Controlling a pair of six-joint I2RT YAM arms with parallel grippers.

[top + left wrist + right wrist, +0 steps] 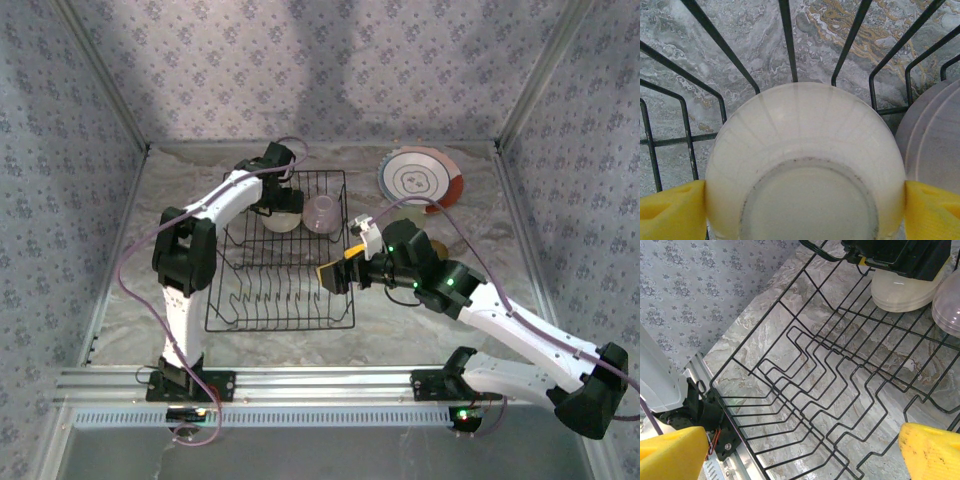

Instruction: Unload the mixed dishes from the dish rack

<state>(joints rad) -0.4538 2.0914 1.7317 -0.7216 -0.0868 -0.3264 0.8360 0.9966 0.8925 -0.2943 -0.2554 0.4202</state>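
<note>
1. The dish rack (280, 290) sits mid-bench. At its far edge the left gripper (802, 212) straddles an upturned cream bowl (805, 150). The yellow pads (670, 212) meet both sides of the bowl, though I cannot tell whether they pinch it.
2. A lavender bowl (323, 213) stands just right of the cream one, inside the rack.
3. The right gripper (333, 274) hangs over the rack's right edge, jaws spread wide above bare wires.
4. An orange-rimmed plate (420, 178) lies near the bench's far right corner, apart from the rack.

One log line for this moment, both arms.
left pincer: straddling upturned cream bowl in dish rack, grip unconfirmed | right pincer: open, empty, over rack | lavender bowl: racked
</note>
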